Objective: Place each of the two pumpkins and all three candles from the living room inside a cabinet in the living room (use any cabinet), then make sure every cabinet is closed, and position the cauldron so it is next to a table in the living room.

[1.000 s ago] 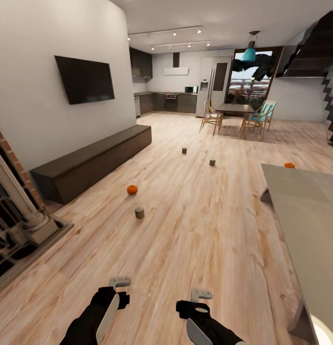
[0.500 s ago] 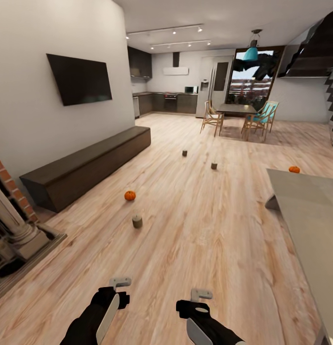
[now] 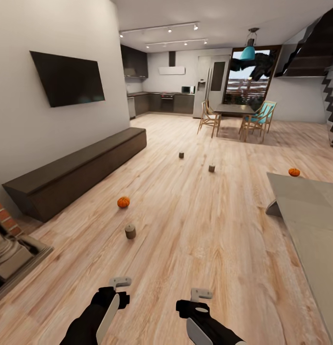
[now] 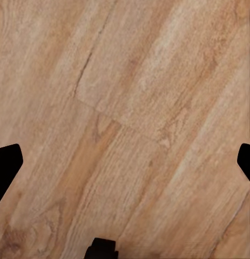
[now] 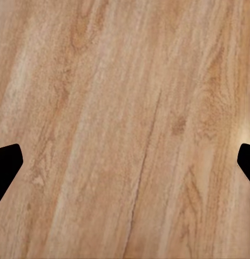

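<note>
Risk is clipping the small olive-grey cylindrical candle (image 3: 130,232) at eleven o'clock while driving toward the round orange ribbed pumpkin (image 3: 123,202) beyond it, near the long dark-brown wooden cabinet (image 3: 80,170). Both sets of fingers stand apart, empty.

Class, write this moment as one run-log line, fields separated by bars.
phase: approaching | near pumpkin on floor | candle beside it | cabinet closed | left claw open, empty | right claw open, empty
</note>
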### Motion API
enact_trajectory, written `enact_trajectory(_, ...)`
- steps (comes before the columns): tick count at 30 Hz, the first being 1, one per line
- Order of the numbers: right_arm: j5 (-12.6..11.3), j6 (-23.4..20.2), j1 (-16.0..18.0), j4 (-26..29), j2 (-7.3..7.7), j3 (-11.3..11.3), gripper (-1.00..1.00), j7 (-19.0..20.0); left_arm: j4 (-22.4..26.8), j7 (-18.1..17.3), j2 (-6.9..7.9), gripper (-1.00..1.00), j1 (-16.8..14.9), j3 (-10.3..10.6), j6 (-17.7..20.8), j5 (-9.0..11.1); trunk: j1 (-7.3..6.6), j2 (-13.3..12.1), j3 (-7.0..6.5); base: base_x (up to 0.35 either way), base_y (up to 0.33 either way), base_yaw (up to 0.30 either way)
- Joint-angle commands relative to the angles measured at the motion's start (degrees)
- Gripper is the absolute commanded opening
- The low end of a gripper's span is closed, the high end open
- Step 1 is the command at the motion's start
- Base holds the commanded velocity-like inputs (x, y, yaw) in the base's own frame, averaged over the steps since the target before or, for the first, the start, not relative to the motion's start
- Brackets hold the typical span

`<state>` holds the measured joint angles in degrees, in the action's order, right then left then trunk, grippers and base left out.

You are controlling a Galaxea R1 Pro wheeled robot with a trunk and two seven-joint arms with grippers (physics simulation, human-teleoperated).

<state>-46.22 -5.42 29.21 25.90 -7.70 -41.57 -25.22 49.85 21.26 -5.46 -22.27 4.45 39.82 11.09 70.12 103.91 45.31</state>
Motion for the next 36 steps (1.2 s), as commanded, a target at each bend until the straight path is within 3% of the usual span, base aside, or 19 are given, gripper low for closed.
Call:
enact_trajectory(1, -0.2, -0.3, 0.1, 0.1, 0.05, -0.4, 1.00, -0.5, 0.1, 0.5, 0.01, 1.00, 0.0, 0.1, 0.2, 0.6, 0.03, 0.0, 0.05, 0.293, -0.140, -0.001)
enact_trajectory(20, -0.2, -0.3, 0.1, 0.1, 0.05, -0.4, 1.00, -0.4, 0.1, 0.5, 0.01, 1.00, 0.0, 0.2, 0.1, 0.6, 0.03, 0.0, 0.60, 0.281, -0.137, -0.071)
enact_trajectory(36, -0.2, -0.3, 0.1, 0.1, 0.05, -0.4, 1.00, -0.4, 0.1, 0.5, 0.01, 1.00, 0.0, 0.4, 0.0, 0.6, 0.03, 0.0, 0.72, 0.309, -0.013, -0.015)
